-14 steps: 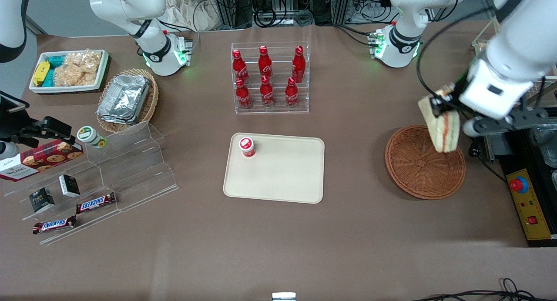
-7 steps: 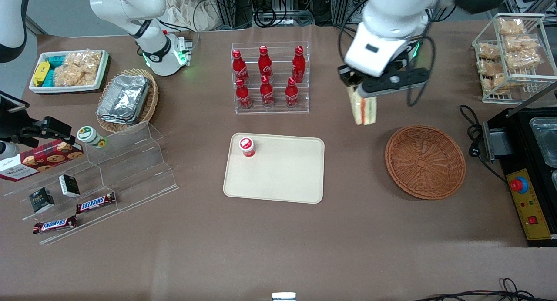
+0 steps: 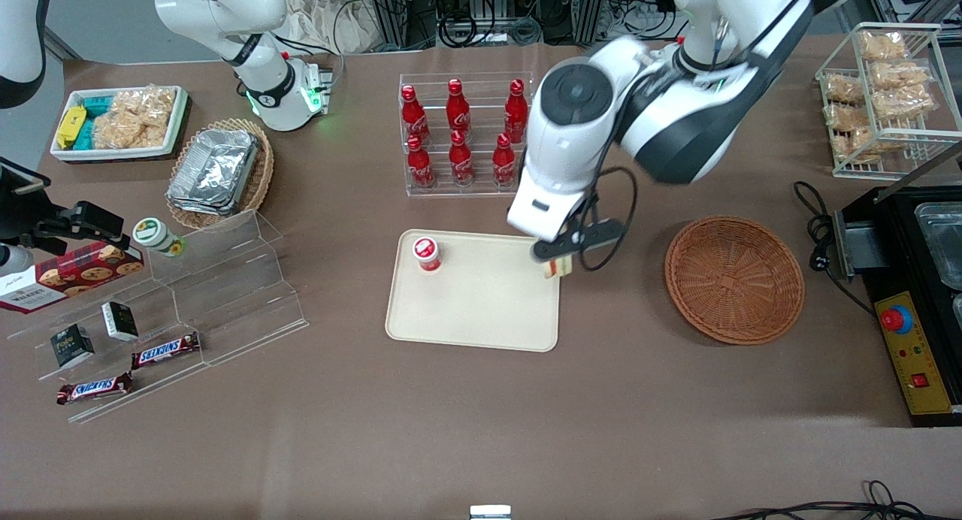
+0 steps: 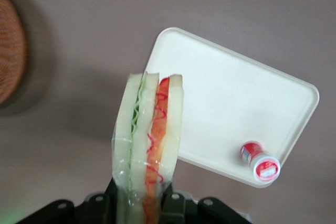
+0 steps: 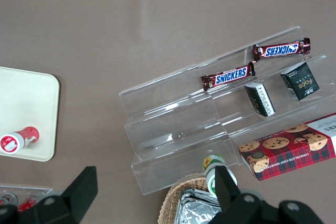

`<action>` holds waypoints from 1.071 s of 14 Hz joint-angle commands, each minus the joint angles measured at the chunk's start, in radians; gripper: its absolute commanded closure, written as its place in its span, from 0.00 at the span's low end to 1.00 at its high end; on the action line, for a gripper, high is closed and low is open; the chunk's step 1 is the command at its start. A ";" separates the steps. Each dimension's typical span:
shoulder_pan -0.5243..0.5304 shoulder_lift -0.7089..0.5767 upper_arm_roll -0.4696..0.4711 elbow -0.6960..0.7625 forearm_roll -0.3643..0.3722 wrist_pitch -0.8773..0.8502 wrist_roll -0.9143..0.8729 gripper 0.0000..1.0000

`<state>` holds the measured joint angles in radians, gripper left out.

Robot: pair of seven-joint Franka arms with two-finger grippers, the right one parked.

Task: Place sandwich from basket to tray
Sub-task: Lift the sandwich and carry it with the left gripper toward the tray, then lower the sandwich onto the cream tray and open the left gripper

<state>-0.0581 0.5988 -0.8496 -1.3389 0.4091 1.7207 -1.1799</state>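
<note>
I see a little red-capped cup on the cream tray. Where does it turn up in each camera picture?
Front view: the cup stands in a corner of the tray.
Left wrist view: cup again in a tray corner, past the sandwich in the gripper.
Right wrist view: cup near tray edge.
Shared landmark: the tray.

The working arm [image 3: 661,122] is looking mostly glossy white, with a big black band wrapping the fat link and a round grey cap sitting on the joint. A black cable is looping off the wrist at about 4 o'clock. The claw [image 3: 555,263] is showing black hardware with small screws [image 4: 203,202] dotting its base, plus green lights glowing near the mount.
</note>
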 commanded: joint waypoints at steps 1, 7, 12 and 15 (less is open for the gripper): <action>0.006 0.128 -0.017 -0.006 0.063 0.075 -0.029 0.65; 0.006 0.304 0.014 -0.034 0.146 0.192 -0.015 0.65; 0.006 0.363 0.052 -0.032 0.178 0.234 -0.014 0.65; 0.006 0.375 0.053 -0.032 0.189 0.258 -0.015 0.57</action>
<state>-0.0525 0.9680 -0.7902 -1.3772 0.5745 1.9643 -1.1879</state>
